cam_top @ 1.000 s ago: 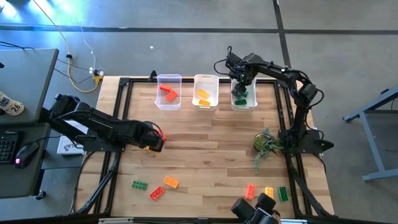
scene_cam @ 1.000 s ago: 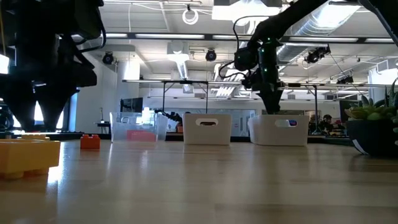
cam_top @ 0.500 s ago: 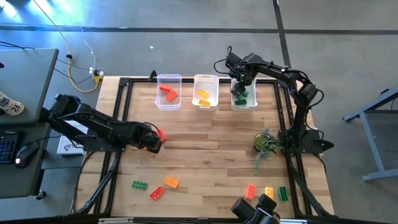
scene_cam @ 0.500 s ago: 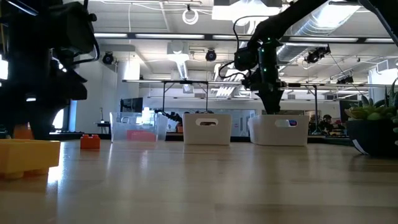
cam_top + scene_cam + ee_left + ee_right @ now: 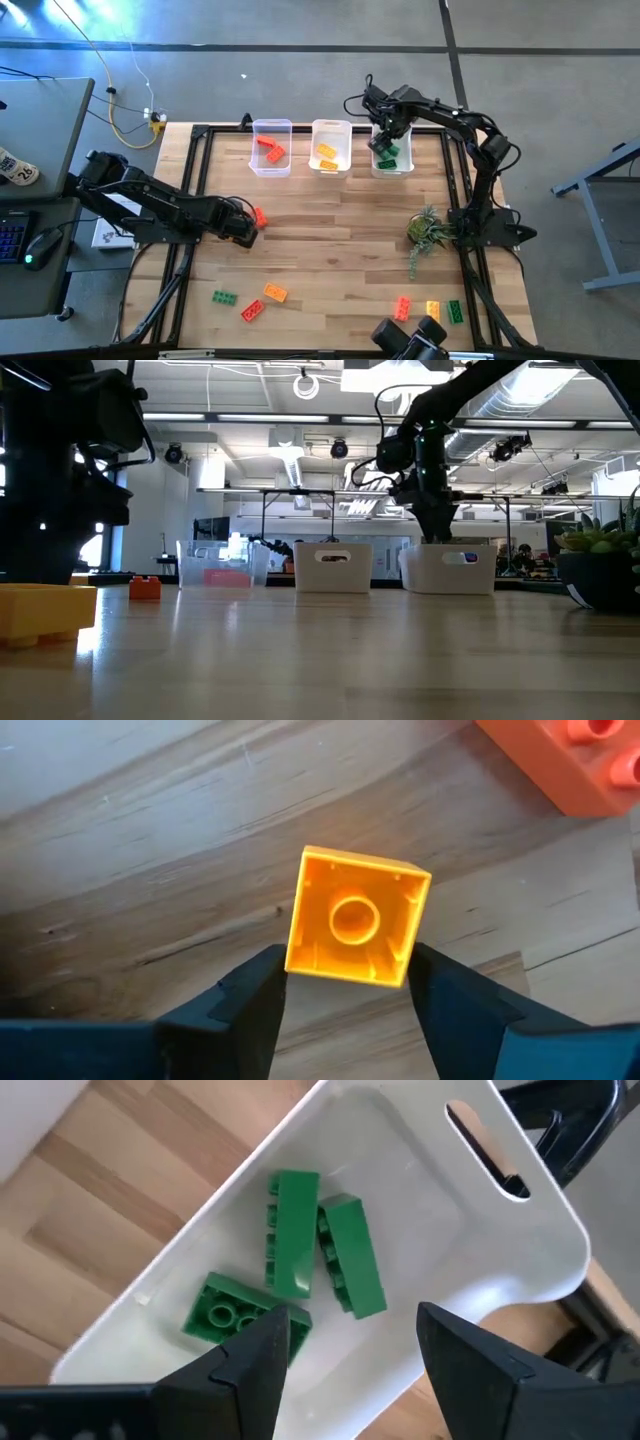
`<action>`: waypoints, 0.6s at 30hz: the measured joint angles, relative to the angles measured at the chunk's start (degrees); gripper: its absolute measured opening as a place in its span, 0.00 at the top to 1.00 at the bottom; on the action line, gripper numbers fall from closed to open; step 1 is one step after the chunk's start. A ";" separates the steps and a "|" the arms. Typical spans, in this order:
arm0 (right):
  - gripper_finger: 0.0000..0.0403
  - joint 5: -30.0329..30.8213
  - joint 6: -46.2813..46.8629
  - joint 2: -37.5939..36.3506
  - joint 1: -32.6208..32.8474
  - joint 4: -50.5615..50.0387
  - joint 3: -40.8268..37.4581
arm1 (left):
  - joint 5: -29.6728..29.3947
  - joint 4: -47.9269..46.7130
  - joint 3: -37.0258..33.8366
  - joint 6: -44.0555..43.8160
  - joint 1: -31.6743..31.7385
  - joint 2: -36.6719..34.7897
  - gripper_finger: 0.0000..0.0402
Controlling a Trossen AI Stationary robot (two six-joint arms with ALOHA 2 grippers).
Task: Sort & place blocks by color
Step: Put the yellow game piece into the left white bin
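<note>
My left gripper (image 5: 243,229) is over the left middle of the table, part open around an orange-yellow block (image 5: 355,920) whose hollow underside faces the wrist camera. A red block (image 5: 260,216) lies on the wood just beyond it. My right gripper (image 5: 384,141) hangs open above the green bin (image 5: 397,166), touching nothing. Three green blocks (image 5: 300,1245) lie on that bin's floor. More blocks lie loose near the table's near edge: green (image 5: 224,297), red (image 5: 252,311), orange (image 5: 275,293), and a group of three (image 5: 430,310). My left gripper has the orange-yellow block between its two open fingers, one beside each of two opposite side walls (image 5: 297,952). Only the fingers' free ends (image 5: 262,982) are beside the block. The block's open underside is turned toward the wrist; whether it touches the wood I cannot tell.
Three bins stand in a row at the far edge: one with red blocks (image 5: 271,160), one with orange-yellow blocks (image 5: 331,158), and the green one. A small potted plant stands near the right edge. Bare wood spans the table's middle.
My left gripper has drawn back a little toward the table's left edge, so more of the red block beside it shows in the high view. In the low view that arm has shifted toward the picture's left.
</note>
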 joint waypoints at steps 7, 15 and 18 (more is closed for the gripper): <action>0.49 -2.43 6.39 0.00 0.15 0.00 0.02 | -2.95 0.11 -0.09 5.16 0.04 0.06 0.53; 0.49 -3.22 10.60 0.00 2.10 0.00 0.02 | -11.01 -0.09 -0.31 10.57 0.18 0.19 0.53; 0.49 -3.29 10.86 0.00 3.01 0.00 0.02 | -10.64 -0.07 -0.31 11.65 0.61 0.21 0.53</action>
